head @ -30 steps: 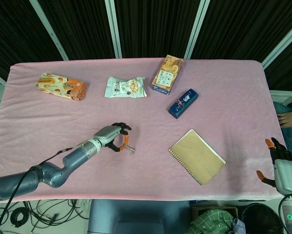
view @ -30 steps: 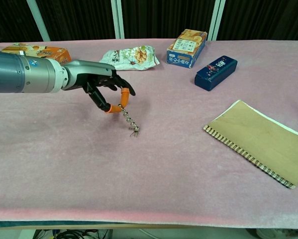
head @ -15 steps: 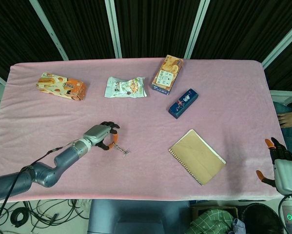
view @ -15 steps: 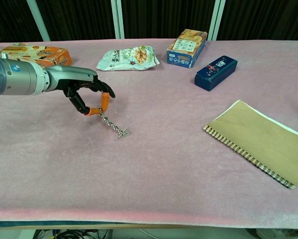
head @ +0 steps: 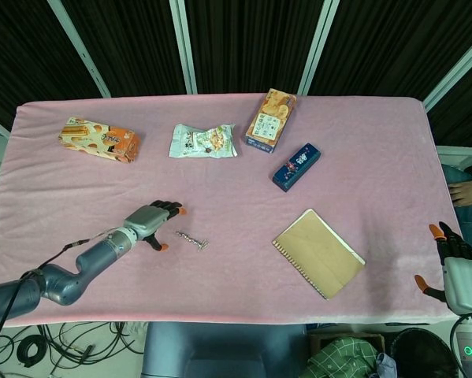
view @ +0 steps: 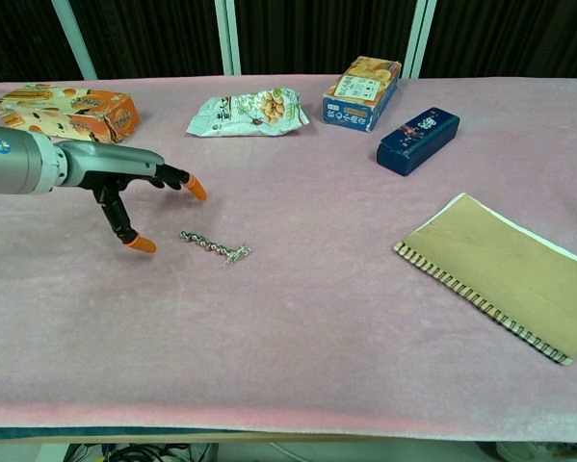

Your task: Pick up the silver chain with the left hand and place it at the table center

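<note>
The silver chain [head: 191,239] [view: 214,246] lies stretched out flat on the pink tablecloth, left of the table's middle. My left hand [head: 150,221] [view: 124,192] hovers just to the left of it with its orange-tipped fingers spread apart and nothing between them. A small gap separates the nearest fingertip from the chain's left end. My right hand [head: 454,266] shows only in the head view, off the table's right edge at the lower right, fingers spread and holding nothing.
A brown spiral notebook [head: 317,253] [view: 502,275] lies right of centre. Along the far side sit an orange snack box [head: 98,139], a white snack bag [head: 203,142], an orange biscuit box [head: 271,120] and a dark blue box [head: 296,166].
My left hand carried the chain leftward and down, then let go of it. The chain now lies flat on the cloth and the hand has opened and drawn back to the left.
</note>
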Controlling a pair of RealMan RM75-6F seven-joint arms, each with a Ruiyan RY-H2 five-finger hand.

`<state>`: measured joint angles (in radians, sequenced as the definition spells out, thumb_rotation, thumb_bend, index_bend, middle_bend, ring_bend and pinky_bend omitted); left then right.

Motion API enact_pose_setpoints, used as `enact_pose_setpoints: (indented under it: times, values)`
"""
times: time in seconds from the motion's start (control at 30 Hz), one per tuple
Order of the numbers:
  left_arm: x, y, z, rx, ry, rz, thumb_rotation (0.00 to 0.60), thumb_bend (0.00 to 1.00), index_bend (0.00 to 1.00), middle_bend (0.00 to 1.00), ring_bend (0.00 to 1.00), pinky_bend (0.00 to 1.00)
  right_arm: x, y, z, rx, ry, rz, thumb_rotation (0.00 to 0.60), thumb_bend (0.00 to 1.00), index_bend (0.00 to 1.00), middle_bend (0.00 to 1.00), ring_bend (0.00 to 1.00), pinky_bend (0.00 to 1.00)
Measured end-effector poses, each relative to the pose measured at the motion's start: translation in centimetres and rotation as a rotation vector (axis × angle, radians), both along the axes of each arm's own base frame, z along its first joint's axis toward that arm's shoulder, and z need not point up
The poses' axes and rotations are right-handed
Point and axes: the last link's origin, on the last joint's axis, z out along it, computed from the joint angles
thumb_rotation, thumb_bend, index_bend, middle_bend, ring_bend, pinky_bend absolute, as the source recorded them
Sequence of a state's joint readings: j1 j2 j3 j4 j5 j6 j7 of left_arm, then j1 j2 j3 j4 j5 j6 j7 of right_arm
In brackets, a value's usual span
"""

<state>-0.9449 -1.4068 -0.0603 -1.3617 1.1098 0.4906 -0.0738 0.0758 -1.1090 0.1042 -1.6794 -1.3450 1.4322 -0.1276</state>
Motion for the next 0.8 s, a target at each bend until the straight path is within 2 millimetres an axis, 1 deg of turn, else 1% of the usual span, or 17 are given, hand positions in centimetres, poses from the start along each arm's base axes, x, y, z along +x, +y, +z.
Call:
enact_pose_setpoints:
  times: [0.1, 0.2, 0.3, 0.4, 0.47, 0.5, 0.6, 0.73, 0.8]
  values:
    - [0.4, 0.2, 1.3, 0.05, -0.018, -0.031, 0.6, 0.25, 0.13, 0.02, 0.0, 0.0, 0.0, 0.0, 0.0, 0.001, 0.001, 0.0, 0.6, 0.15, 0.04, 0.02, 0.09, 0.17]
    - [0.8, 0.1, 3.4, 0.129, -0.029, -0.095, 0.6, 0.25, 0.13, 0.02, 0.0, 0.0, 0.0, 0.0, 0.0, 0.0, 0.002, 0.001, 0.6, 0.15, 0.04, 0.02, 0.09, 0.17]
    - [0.8, -0.5, 5.8, 0.215, -0.018, -0.177, 0.6, 0.25, 0.13, 0.02, 0.0, 0.0, 0.0, 0.0, 0.0, -0.001, 0.003, 0.001, 0.6, 0.15, 0.04, 0.02, 0.09, 0.17]
    - [0.1, -1.9, 8.4, 0.291, 0.029, -0.244, 0.6, 0.25, 0.13, 0.02, 0.0, 0.0, 0.0, 0.0, 0.0, -0.003, 0.006, 0.002, 0.6, 0.15, 0.04, 0.02, 0.09, 0.17]
    - [-1.2, -3.1, 10.2, 0.345, 0.076, -0.272, 0.6, 0.25, 0.13, 0.03, 0.0, 0.0, 0.1, 0.0, 0.0, -0.002, 0.007, 0.002, 0.6, 0.15, 0.04, 0.02, 0.09, 0.17]
    - [-1.8, -3.8, 10.8, 0.365, 0.091, -0.275, 0.6, 0.25, 0.13, 0.03, 0.0, 0.0, 0.1, 0.0, 0.0, -0.002, 0.008, 0.002, 0.6, 0.15, 0.04, 0.02, 0.09, 0.17]
    - [-4.2, -6.4, 12.7, 0.426, 0.123, -0.253, 0.6, 0.25, 0.13, 0.03, 0.0, 0.0, 0.1, 0.1, 0.0, -0.001, 0.011, 0.005, 0.6, 0.15, 0.04, 0.02, 0.09, 0.17]
    - [-7.6, -10.6, 15.3, 0.516, 0.148, -0.181, 0.6, 0.25, 0.13, 0.03, 0.0, 0.0, 0.1, 0.1, 0.0, -0.001, 0.014, 0.008, 0.6, 0.15, 0.04, 0.02, 0.09, 0.17]
    - [-8.8, -12.3, 16.3, 0.552, 0.15, -0.151, 0.6, 0.25, 0.13, 0.03, 0.0, 0.0, 0.2, 0.1, 0.0, -0.001, 0.014, 0.01, 0.6, 0.15, 0.04, 0.02, 0.09, 0.17]
